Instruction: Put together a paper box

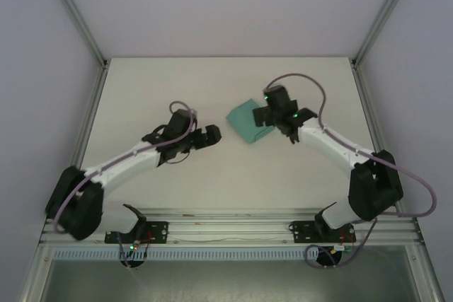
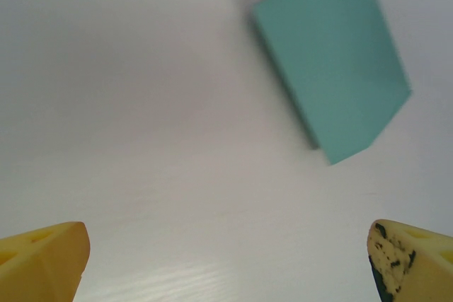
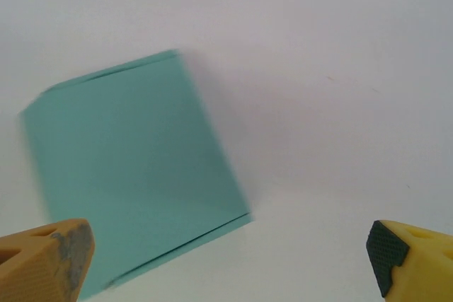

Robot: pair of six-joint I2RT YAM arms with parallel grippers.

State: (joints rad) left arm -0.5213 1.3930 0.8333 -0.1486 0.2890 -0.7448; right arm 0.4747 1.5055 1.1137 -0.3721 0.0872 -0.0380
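Box on the table, both grippers wide open.
The teal box [image 1: 248, 121] lies on the white table [image 1: 212, 83], right of centre. The right gripper [image 3: 226, 252] hovers just beside it with its fingers spread, gripping nothing. The left gripper [image 2: 226, 256] hangs near, also spread and empty.

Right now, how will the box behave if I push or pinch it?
The box looks like thin card, so it is probably very light; a push would likely slide it across the smooth table. Its faces are flat with sharp folds, so it shouldn't roll. Being hollow card, it may dent under a hard pinch.
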